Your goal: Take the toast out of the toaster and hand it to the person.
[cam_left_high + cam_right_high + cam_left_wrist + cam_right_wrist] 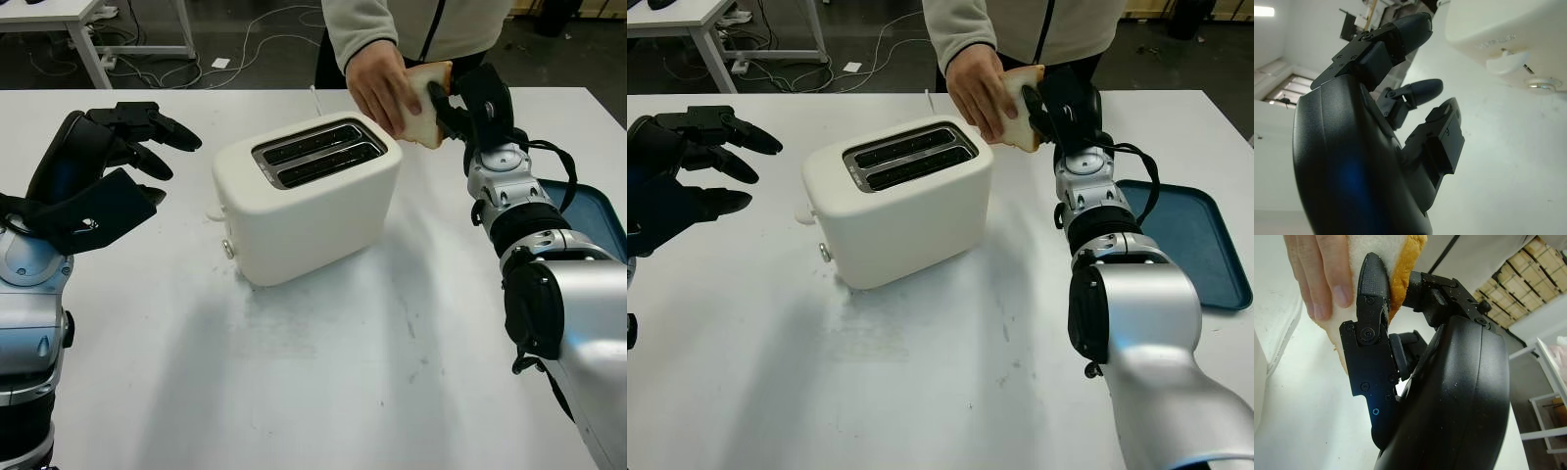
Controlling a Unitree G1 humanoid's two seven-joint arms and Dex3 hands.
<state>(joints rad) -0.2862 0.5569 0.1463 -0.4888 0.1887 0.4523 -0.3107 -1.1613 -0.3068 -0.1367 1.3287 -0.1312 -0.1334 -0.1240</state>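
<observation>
A slice of toast (429,106) is held up behind the white toaster (304,201), beyond its right end. My right hand (449,106) is shut on the toast, and its black fingers (1369,308) press on the slice's face and crust. A person's hand (375,83) grips the same slice from the other side, with the fingers wrapped over it. Both toaster slots (315,153) look dark and empty. My left hand (137,137) is open, raised above the table to the left of the toaster.
A blue tray (1190,240) lies on the white table (323,372) at the right edge, beside my right forearm. The person stands at the table's far side. The toaster's lever and knob (1506,63) face my left hand.
</observation>
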